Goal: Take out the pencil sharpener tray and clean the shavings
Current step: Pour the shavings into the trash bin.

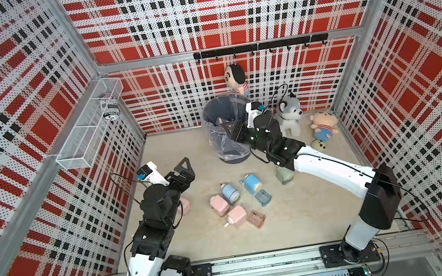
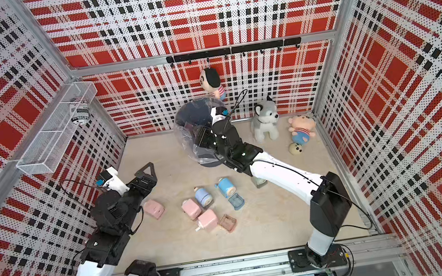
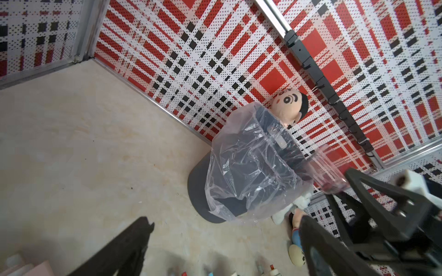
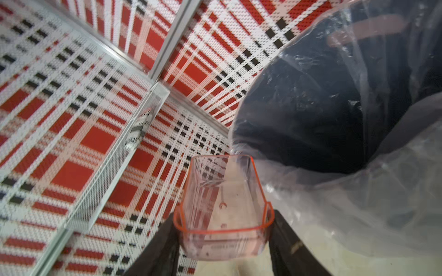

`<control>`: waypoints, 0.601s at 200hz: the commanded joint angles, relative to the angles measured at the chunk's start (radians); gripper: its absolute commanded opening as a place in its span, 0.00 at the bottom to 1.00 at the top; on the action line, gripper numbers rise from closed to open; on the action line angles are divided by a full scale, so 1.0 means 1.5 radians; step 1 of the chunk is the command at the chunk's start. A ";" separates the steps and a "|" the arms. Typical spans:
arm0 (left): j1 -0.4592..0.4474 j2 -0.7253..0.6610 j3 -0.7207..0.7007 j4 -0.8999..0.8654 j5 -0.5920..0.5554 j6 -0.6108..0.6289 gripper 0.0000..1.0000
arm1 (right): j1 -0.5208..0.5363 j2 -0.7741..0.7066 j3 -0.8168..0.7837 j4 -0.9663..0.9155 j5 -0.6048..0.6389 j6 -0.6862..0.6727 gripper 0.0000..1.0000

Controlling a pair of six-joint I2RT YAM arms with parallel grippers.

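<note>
Nearest me, toward the table's [image 1: 313, 219] front edge, a pink tray [image 1: 256, 219] is lying beside two pink sharpeners [image 1: 236, 215], with a blue tray [image 1: 262, 197] and two blue sharpeners [image 1: 252, 182] just beyond them. Toward the left edge I am hovering my left gripper [image 1: 186, 173] above the table, jaws spread wide and gripping nothing. Farther on, by the far edge, I am reaching my right gripper [image 4: 223, 229] over the lined bin [image 1: 211, 110]. Its jaws are clamping the near end of the clear tray [image 4: 222, 203] from both sides, and the tray is beside the liner's [image 4: 334, 191] rim. A husky [image 1: 290, 114] is sitting just right of the bin.
</note>
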 commanded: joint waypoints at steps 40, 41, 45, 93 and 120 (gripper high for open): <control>0.048 -0.040 0.007 -0.135 0.052 -0.056 0.98 | 0.106 -0.117 -0.223 0.157 0.010 -0.264 0.41; 0.047 -0.042 0.007 -0.137 0.052 -0.058 0.98 | 0.108 -0.117 -0.226 0.158 0.011 -0.265 0.41; 0.046 -0.052 0.005 -0.144 0.048 -0.061 0.98 | 0.115 -0.120 -0.238 0.164 0.013 -0.270 0.41; 0.046 -0.135 -0.015 -0.255 -0.009 -0.129 0.98 | 0.213 -0.104 -0.335 0.212 0.061 -0.320 0.41; 0.047 -0.130 -0.028 -0.283 -0.062 -0.145 0.98 | 0.275 -0.059 -0.354 0.237 0.110 -0.340 0.41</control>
